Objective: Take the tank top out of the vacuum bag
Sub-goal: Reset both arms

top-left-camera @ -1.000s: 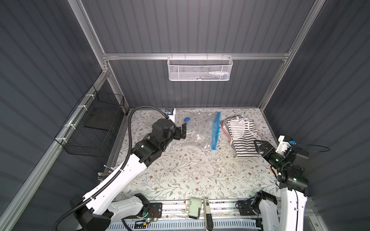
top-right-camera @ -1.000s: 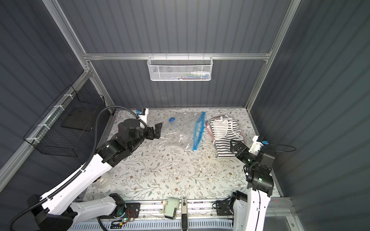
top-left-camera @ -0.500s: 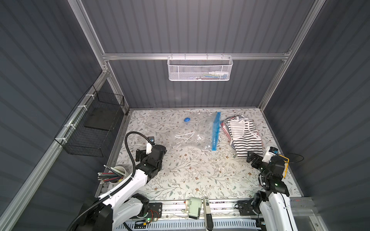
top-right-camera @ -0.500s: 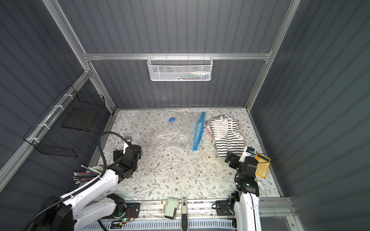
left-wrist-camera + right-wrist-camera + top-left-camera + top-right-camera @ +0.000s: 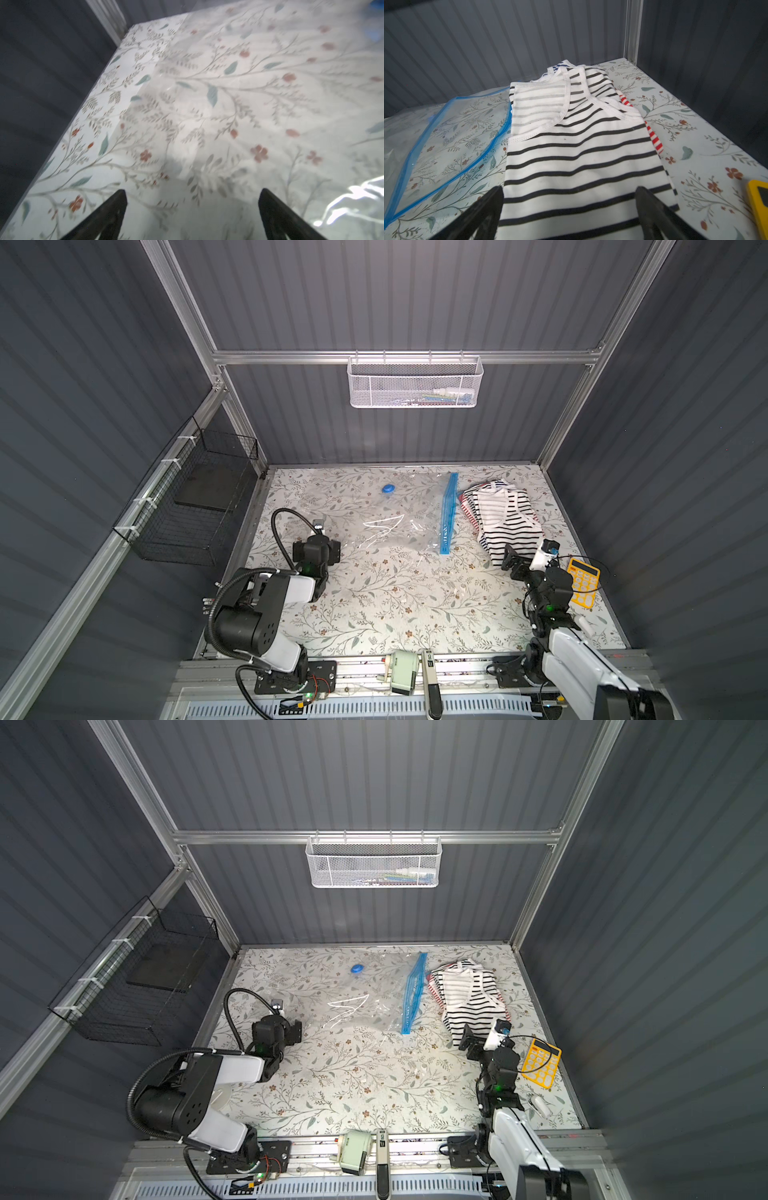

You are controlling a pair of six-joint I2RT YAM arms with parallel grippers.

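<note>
Two arms crouch folded low over the matte floral-print tabletop [image 5: 374, 605], one on each side. At far left, one black wire basket [image 5: 195, 506] hangs on the ribbed wall. The left gripper [image 5: 316, 551] hovers at the left edge of the vacuum bag [image 5: 374, 514], its two dark tapered fingers [image 5: 116, 205] spread wide with nothing between them. The bag is one large sheet of clear, glossy, crinkled plastic lying flat and limp in the middle of the table, with the leaf pattern showing through it. It carries one round blue valve cap [image 5: 388, 489] toward the back and one straight bright-blue zip strip [image 5: 448, 514] along its right edge.

Just beside that strip and outside the bag lies the tank top [image 5: 505, 518], soft white knit with thin black stripes and stitched hems. It sits on a small pile in which red-striped [image 5: 654, 139] and blue-striped [image 5: 556, 68] fabric peeks out. The number of garments cannot be told. The right gripper [image 5: 521, 562] points at the near hem, jaws wide and holding nothing. One yellow calculator [image 5: 584, 580] lies at far right.
</note>
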